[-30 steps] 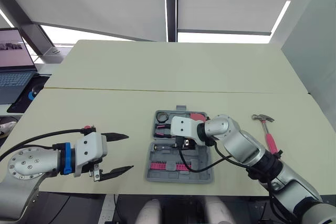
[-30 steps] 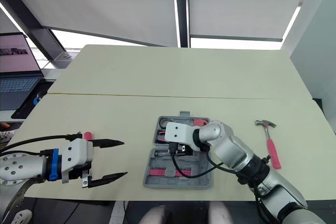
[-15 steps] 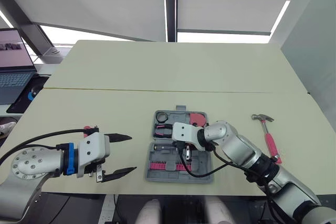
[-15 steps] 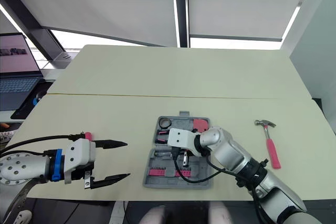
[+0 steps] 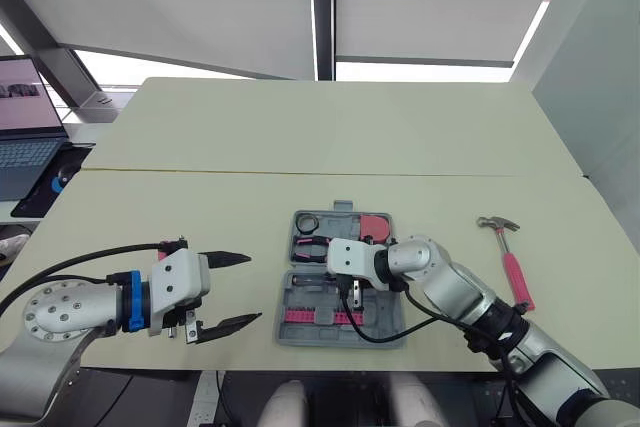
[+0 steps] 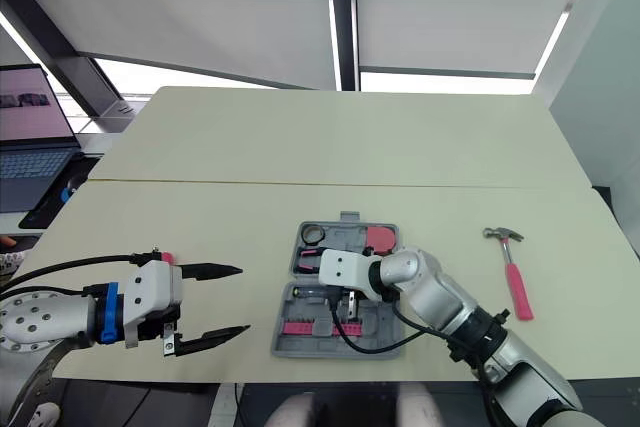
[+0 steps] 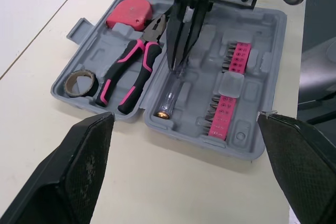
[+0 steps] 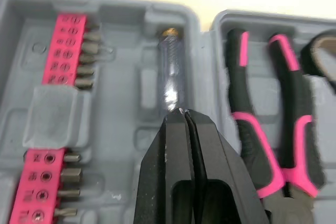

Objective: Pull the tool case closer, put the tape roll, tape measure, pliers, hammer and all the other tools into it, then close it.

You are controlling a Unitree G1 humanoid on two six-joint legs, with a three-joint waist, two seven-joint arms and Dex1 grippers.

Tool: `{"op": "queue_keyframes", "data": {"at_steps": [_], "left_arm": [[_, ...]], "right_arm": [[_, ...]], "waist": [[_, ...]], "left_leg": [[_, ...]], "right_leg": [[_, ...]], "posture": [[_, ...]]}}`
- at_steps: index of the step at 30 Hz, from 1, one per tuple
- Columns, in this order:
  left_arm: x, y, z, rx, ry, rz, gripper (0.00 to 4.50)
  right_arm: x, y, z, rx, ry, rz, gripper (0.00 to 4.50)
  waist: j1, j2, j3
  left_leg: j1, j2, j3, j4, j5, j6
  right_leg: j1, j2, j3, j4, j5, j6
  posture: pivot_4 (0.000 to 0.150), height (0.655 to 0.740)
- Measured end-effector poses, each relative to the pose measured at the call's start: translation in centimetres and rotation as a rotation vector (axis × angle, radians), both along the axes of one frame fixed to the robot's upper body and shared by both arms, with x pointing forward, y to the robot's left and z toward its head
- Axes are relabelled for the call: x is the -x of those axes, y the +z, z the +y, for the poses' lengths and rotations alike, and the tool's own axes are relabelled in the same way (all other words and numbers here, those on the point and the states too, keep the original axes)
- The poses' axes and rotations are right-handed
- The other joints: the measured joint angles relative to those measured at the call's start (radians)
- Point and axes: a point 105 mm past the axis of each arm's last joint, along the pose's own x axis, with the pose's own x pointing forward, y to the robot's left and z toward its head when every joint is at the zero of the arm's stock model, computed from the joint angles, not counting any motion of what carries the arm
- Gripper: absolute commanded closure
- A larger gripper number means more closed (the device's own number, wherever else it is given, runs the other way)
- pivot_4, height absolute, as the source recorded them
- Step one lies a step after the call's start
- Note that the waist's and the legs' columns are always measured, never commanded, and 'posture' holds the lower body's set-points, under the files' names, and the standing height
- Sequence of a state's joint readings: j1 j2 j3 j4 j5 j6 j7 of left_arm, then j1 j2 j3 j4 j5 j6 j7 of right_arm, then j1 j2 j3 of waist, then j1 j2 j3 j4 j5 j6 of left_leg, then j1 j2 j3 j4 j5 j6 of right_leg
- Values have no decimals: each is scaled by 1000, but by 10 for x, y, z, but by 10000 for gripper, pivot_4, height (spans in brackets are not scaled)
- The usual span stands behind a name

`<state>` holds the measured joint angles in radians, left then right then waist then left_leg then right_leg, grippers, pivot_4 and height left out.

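1. The tool case (image 5: 340, 292) is lying open on the counter (image 5: 300, 137). The right end effector (image 7: 180, 65) is working inside its near half, so a sideways drag there risks sliding or tipping the case. The left end effector (image 5: 250, 289), spread wide and holding nothing, is hovering to the case's left, apart from it.
2. The hammer (image 5: 510, 262) is lying outside on the counter, well apart to the right end effector's right; closing now would be leaving it out.
3. The screwdriver (image 8: 170, 74) is resting in its slot. The right end effector's fingers, pressed narrow, are touching its end and could be nudging it askew, keeping the case from shutting.
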<state>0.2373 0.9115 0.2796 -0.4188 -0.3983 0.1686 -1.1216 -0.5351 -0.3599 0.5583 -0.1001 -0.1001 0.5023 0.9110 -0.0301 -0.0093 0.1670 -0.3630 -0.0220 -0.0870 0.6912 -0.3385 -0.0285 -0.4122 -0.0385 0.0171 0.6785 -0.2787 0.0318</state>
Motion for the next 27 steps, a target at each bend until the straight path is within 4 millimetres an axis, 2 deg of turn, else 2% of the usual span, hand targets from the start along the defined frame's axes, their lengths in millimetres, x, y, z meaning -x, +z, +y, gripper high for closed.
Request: {"op": "queue_keyframes", "data": {"at_steps": [3,6,10,11,13,15,18,21,22,25,27], "left_arm": [[-5,6,21,54,108,-20,0],[-12,11,54,129,295,-50,0],[-11,2,105,211,563,-62,0],[-6,-5,122,235,656,-53,0],[4,-17,146,283,795,-36,0],[20,-31,166,318,920,2,0],[39,-44,179,330,1005,42,0],[60,-62,191,296,1069,101,0],[61,-64,192,291,1073,105,0],[71,-71,195,275,1084,129,0],[71,-71,195,276,1078,121,0]], "right_arm": [[-2,37,-22,-120,-64,-60,44765],[-9,54,-73,-190,-224,-110,44765],[-12,49,-161,-185,-506,-162,44765],[-12,46,-191,-176,-616,-175,42825],[-7,42,-237,-168,-787,-182,39038],[8,35,-274,-162,-921,-176,33828],[29,25,-296,-160,-999,-147,27557],[67,-3,-316,-116,-1037,-46,19666],[70,-6,-318,-114,-1042,-37,19100],[93,-22,-331,-86,-1076,30,12449],[96,-22,-331,-96,-1070,32,6342]], "waist": [[2,0,0],[13,0,0],[14,0,0],[13,-1,0],[11,-1,0],[5,-1,0],[2,-1,0],[3,-2,-1],[3,-2,-1],[4,-3,-2],[4,-3,-2]], "left_leg": [[-1,0,-1,0,0,0],[-1,-1,-3,0,0,0],[0,-1,-2,-1,0,0],[0,-1,-2,-1,0,0],[1,-1,-1,-1,0,0],[1,0,-1,-1,0,0],[3,0,-1,-1,0,1],[5,0,0,-2,0,1],[5,0,0,-2,0,1],[6,0,1,-2,0,1],[7,1,1,-2,0,1]], "right_leg": [[0,-1,0,-2,0,0],[3,-1,-1,-5,0,0],[4,-1,-1,-6,0,0],[5,-1,-1,-5,0,0],[5,-1,0,-5,0,0],[5,-1,0,-4,0,0],[6,-1,0,-4,0,0],[8,-1,1,-4,0,1],[8,-1,1,-4,0,1],[9,-1,1,-4,0,1],[9,-1,1,-4,0,1]], "posture": [[1500,7400],[1500,7400],[1500,7400],[1500,7400],[1500,7400],[1500,7400],[1500,7400],[1500,7400],[1500,7400],[1500,7400],[1500,7400]]}}
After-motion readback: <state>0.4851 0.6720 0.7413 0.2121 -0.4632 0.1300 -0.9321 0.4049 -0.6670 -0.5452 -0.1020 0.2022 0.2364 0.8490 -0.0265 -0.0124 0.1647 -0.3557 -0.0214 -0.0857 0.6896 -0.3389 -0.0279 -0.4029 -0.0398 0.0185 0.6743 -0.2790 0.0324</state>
